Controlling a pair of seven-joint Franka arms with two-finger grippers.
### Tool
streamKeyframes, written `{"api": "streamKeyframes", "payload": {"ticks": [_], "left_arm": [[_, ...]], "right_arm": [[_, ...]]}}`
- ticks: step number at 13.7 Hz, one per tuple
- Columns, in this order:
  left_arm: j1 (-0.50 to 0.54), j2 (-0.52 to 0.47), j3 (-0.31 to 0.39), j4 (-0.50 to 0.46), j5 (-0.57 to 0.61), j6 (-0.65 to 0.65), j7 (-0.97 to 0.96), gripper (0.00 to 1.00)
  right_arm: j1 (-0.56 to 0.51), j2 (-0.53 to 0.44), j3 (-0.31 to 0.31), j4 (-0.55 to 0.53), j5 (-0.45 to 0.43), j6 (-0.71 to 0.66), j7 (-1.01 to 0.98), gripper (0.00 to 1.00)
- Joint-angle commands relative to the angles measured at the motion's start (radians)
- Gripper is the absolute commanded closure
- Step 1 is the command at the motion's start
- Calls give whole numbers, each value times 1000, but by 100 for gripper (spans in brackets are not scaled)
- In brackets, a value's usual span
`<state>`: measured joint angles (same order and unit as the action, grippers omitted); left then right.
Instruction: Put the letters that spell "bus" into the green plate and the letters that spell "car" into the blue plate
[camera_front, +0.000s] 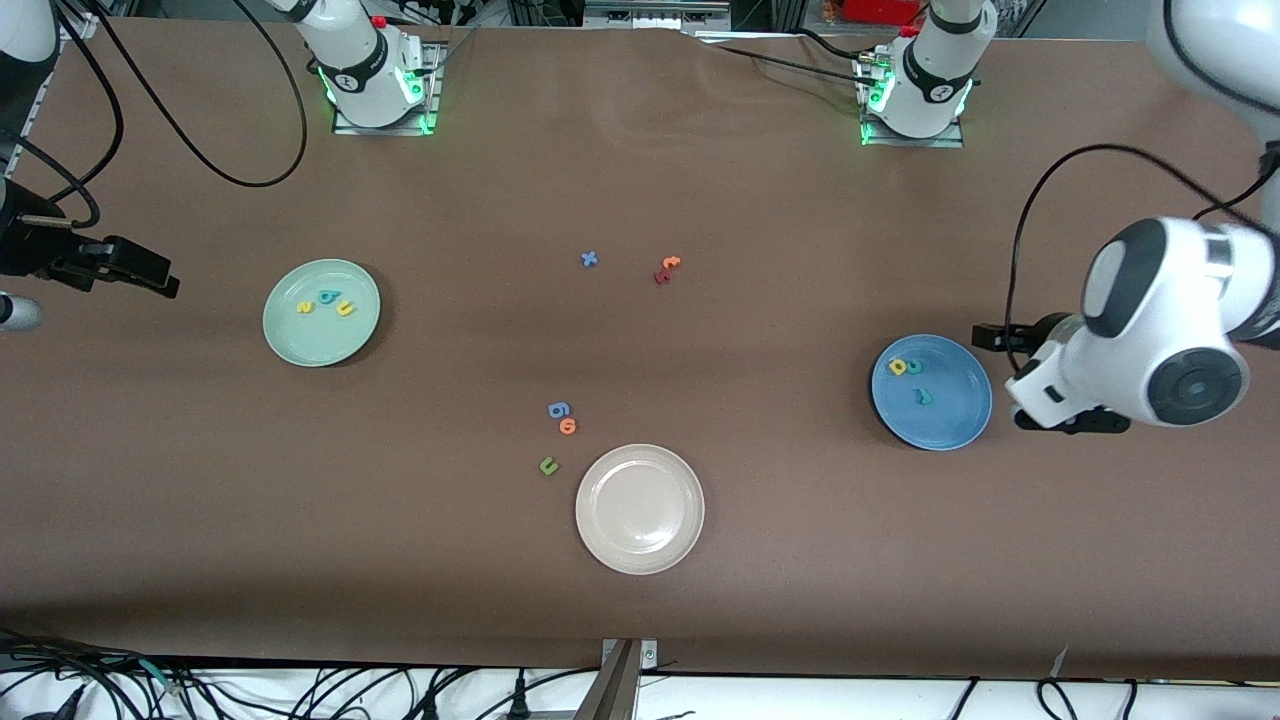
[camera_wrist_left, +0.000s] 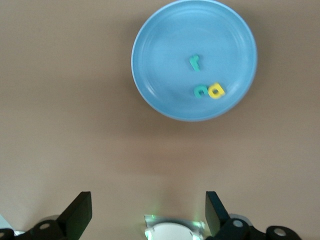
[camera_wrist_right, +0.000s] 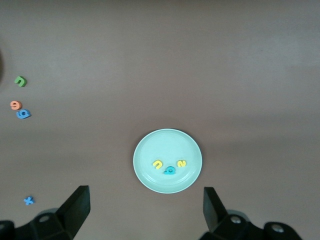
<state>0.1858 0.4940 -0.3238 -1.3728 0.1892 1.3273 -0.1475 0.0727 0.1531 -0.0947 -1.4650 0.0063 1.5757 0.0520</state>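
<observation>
The green plate (camera_front: 300, 345) is being shown in the middle band of the front view, toward the right arm's end of the table. The yellow s (camera_front: 305, 307), the teal b (camera_front: 327, 296) and the yellow u (camera_front: 345, 309) are lying in it, close together.

The blue plate (camera_front: 950, 425) is being shown in the same band toward the left arm's end. The yellow a (camera_front: 898, 367) and the teal c (camera_front: 913, 367) are touching in it, and the teal r (camera_front: 924, 397) is lying a little apart.

Both words are judged to be spelled, so the step in hand is judged to be clearing the arms away.

The left gripper (camera_wrist_left: 147, 212) is being held wide open and empty, up off the table just beside the blue plate. The right gripper (camera_wrist_right: 145, 210) is likewise being held wide open with nothing in it, beside the green plate at the edge of the front view.

For a clean finish, each gripper is best raised first and only then drawn away from its plate, so that no rim is clipped and no letter is flicked out.

The stray pieces are best left untouched. These are the blue x (camera_front: 589, 259) and the red and orange letters (camera_front: 667, 270) in the upper middle, and a blue letter, the orange o (camera_front: 568, 427) and the dark green u (camera_front: 548, 465) beside the beige-white plate (camera_front: 640, 510) in the lower middle.
</observation>
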Motion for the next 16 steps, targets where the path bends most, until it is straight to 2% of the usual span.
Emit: {"api": "streamKeyframes", "payload": {"ticks": [1, 2, 4, 5, 6, 8, 12, 13, 15, 16], "left_arm": [[12, -6, 3, 115, -36, -126, 20, 0], [12, -6, 5, 144, -36, -170, 20, 0], [70, -86, -3, 133, -51, -165, 23, 0], [55, -116, 32, 129, -54, -163, 20, 0], [16, -177, 70, 85, -57, -143, 10, 0], [-31, -306, 132, -53, -62, -9, 11, 0], [-115, -426, 221, -95, -132, 65, 14, 0], [-118, -454, 224, -121, -146, 103, 14, 0], [-135, -527, 244, -234, -175, 234, 11, 0], [-155, -538, 271, -244, -177, 257, 12, 0]], "right_arm": [[-10, -15, 13, -15, -49, -6, -18, 0], [-8, -15, 13, -15, -49, -8, -17, 0], [-8, -15, 13, -15, -49, -6, -12, 0], [-8, -15, 13, -15, -49, -6, -12, 0], [-8, -15, 13, -15, -48, -8, -11, 0], [-7, -17, 18, -15, -48, -9, -12, 0], [-4, -18, 20, -15, -40, -25, -7, 0], [-5, -17, 20, -15, -39, -25, -9, 0], [-5, -17, 20, -15, -39, -29, -9, 0], [-5, -17, 20, -15, -39, -29, -9, 0]]}}
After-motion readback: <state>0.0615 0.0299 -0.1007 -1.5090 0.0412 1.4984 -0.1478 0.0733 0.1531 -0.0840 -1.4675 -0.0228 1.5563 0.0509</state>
